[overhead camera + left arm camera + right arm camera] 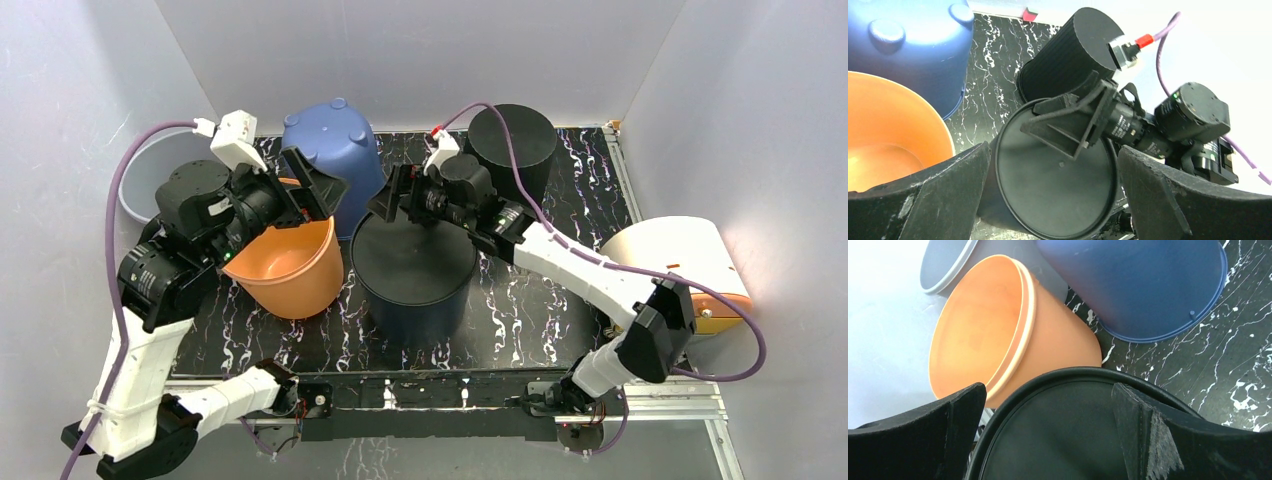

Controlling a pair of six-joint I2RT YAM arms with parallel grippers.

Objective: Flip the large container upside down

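The large container (413, 275), dark navy and round, stands mid-table with its flat top facing up. In the left wrist view its top (1048, 190) shows as a smooth disc with a raised rim. My right gripper (393, 202) hovers open just above the container's far rim, nothing between its fingers; in the right wrist view the dark disc (1058, 435) fills the space below the right gripper (1048, 387). My left gripper (315, 185) is open too, held above the orange bucket (290, 265) to the container's left. In its own view the left gripper (1053, 150) faces the container and the right arm.
An upside-down blue bucket (330, 150) stands behind the orange one. A black ribbed cylinder (512, 140) is at the back right, a grey tub (140, 180) at the far left, and a cream container (680, 260) lies on its side off the mat's right edge.
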